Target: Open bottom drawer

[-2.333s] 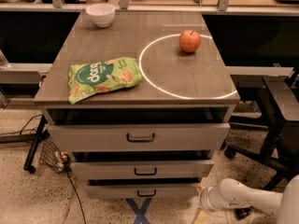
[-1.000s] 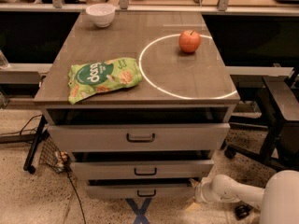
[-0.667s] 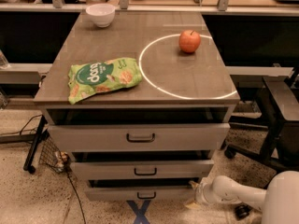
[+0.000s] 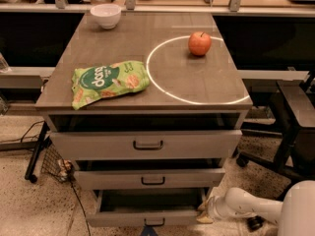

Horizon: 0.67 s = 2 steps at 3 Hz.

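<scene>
The bottom drawer (image 4: 147, 217) is the narrowest grey front at the foot of the cabinet. It stands pulled out, and its plain grey inside (image 4: 152, 200) shows. Its small dark bracket handle (image 4: 154, 223) sits at the frame's lower edge. My gripper (image 4: 205, 212), on a white arm (image 4: 251, 208) that comes in from the lower right, is at the drawer's right front corner, touching or very close to it. The mid-sized drawer (image 4: 150, 179) and the widest top drawer (image 4: 147, 144) sit above it.
On the cabinet top (image 4: 123, 38) lie a green snack bag (image 4: 108, 81), a red apple (image 4: 199, 43) inside a white ring, and a white bowl (image 4: 106, 14). A black chair base (image 4: 285, 132) stands to the right. Cables and a stand leg (image 4: 37, 154) are on the left floor.
The bottom drawer has slid out towards the camera, and its inside now shows. My gripper has moved slightly down and forward with the drawer's right corner.
</scene>
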Available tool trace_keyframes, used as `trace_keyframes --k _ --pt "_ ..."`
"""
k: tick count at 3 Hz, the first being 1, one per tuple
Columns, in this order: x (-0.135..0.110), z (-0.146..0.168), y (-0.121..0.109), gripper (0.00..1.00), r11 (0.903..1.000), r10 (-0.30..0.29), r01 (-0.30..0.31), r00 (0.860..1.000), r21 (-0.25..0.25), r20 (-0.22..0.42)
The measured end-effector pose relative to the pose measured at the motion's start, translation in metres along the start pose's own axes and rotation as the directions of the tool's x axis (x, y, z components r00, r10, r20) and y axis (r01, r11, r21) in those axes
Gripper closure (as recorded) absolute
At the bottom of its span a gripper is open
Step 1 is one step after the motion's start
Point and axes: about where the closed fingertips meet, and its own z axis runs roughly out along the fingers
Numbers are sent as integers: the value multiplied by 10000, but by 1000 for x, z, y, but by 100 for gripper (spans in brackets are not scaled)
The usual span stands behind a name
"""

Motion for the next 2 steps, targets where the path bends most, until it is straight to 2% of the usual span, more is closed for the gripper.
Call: trace_keyframes --k 1,2 --pt "0 0 1 100 10000 -1 1 10000 -7 -6" --pt "8 -10 30 100 9997 0 -5 9997 -235 -226"
